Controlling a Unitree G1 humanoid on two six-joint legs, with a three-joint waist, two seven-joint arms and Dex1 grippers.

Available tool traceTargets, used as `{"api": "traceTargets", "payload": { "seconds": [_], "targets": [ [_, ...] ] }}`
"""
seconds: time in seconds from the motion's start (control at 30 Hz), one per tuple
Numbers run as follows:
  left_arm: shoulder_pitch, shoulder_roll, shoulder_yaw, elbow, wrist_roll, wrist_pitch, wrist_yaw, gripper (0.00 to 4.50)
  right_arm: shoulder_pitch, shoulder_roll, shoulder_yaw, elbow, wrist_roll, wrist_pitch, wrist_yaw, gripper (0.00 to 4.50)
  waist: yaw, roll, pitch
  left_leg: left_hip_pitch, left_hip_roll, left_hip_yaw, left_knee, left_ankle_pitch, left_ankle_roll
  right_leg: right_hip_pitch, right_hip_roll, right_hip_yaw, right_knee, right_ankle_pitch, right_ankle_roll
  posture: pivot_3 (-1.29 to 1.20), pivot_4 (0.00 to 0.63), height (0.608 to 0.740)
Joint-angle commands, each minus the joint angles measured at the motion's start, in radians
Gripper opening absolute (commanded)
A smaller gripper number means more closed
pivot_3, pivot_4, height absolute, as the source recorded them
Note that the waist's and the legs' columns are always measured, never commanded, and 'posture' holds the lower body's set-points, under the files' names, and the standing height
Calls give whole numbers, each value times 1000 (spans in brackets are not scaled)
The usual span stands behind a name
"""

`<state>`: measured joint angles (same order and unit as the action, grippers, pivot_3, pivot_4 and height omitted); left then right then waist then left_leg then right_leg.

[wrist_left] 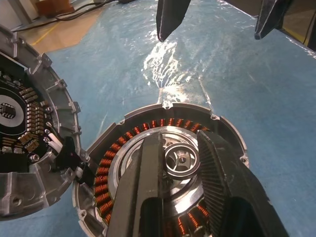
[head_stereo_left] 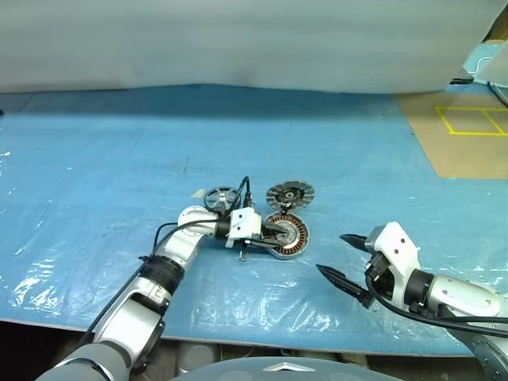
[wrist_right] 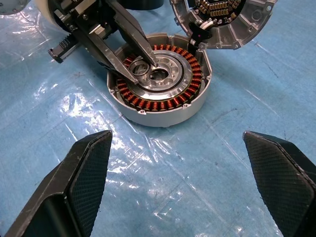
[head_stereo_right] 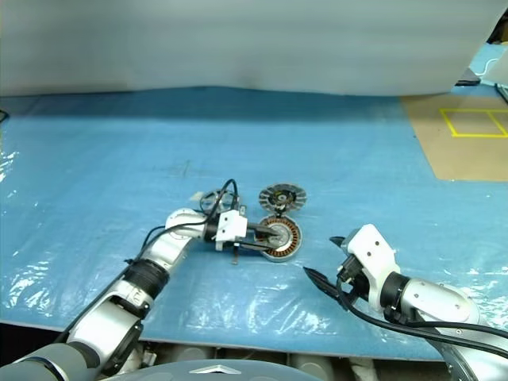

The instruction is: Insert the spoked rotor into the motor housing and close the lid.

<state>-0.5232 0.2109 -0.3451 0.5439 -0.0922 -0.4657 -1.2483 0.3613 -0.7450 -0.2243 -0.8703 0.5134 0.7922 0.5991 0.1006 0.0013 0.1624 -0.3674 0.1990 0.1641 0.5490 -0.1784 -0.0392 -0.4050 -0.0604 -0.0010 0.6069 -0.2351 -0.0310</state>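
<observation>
Right gripper [head_stereo_left: 343,256] idles wide open near desk's front edge; left gripper [wrist_right: 146,65], nearly closed, pinches a small ring inside copper-wound round silver motor housing [wrist_right: 163,101] mid-desk—could snag windings.

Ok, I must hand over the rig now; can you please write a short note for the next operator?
Left claw: shut on a small metal ring at the centre of the motor housing.
Right claw: open, empty, over the table to the housing's right.
Spoked rotor: flat on the table behind the left wrist.
Lid: beside the housing, inner side up.
Done: nothing inserted.
Left: insert rotor, close lid.
</observation>
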Motion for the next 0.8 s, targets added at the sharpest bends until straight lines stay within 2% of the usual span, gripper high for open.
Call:
{"api": "traceTargets", "payload": {
  "seconds": [0.03, 0.8],
  "targets": [
    [-1, -4, 3, -11, -8, 5, 8, 660, -10, -4, -6, -41, 7, 0, -12, 4443, 0, 0, 0, 0, 0, 0, 0, 0, 0, 0, 0, 0, 0, 0, 0, 0, 150, 740],
    [-51, -48, 11, 84, 6, -15, 43, 660, 29, -3, 5, -36, -21, -29, -32, 4443, 1, 0, 0, 0, -1, -5, 1, 0, 0, 1, 0, 0, 0, 0, 1, 0, 150, 740]
  ]
}}
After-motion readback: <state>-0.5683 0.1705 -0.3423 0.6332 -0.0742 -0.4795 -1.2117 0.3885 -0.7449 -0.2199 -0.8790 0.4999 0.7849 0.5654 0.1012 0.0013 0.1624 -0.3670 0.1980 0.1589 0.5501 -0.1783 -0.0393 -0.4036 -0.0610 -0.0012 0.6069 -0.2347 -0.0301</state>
